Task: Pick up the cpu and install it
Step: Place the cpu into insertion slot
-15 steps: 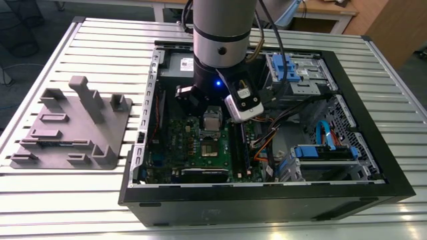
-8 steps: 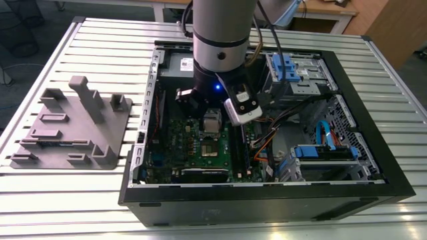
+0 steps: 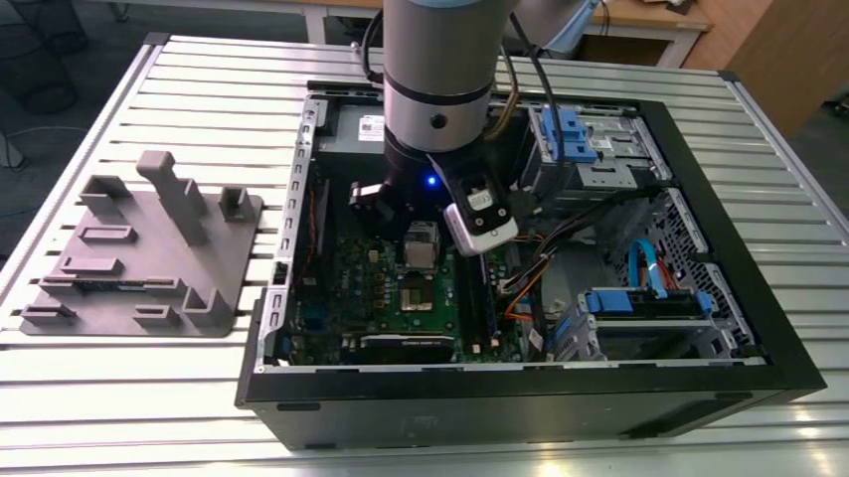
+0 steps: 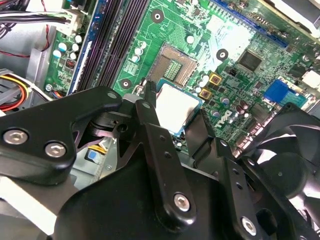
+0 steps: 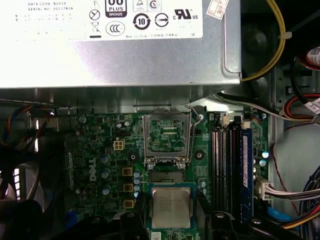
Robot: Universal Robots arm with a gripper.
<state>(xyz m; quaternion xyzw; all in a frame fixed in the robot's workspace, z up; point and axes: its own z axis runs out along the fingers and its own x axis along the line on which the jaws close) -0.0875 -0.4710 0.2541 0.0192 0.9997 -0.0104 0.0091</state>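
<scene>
On the exterior view's left, a grey moulded fixture [image 3: 139, 248] lies on the slatted table [image 3: 106, 397], well apart from the work. Next comes the open computer case [image 3: 531, 402], with the green motherboard [image 3: 352, 288] on its floor. Over the board hangs the claw [image 4: 174, 117], closed to the width of the cpu [image 4: 177, 105], its black fingers [image 4: 146, 107] pressing on two opposite edges. The chip is held just beside the open socket [image 4: 175, 65] and is not yet seated. It looks light, thin and stiff, and its smooth metal lid probably offers little friction. The edges seem the right hold, since the underside and the socket's contacts would likely suffer from a scrape or a skewed drop. Towards the exterior view's right stand the blue-tabbed drive bays [image 3: 584, 139].
</scene>
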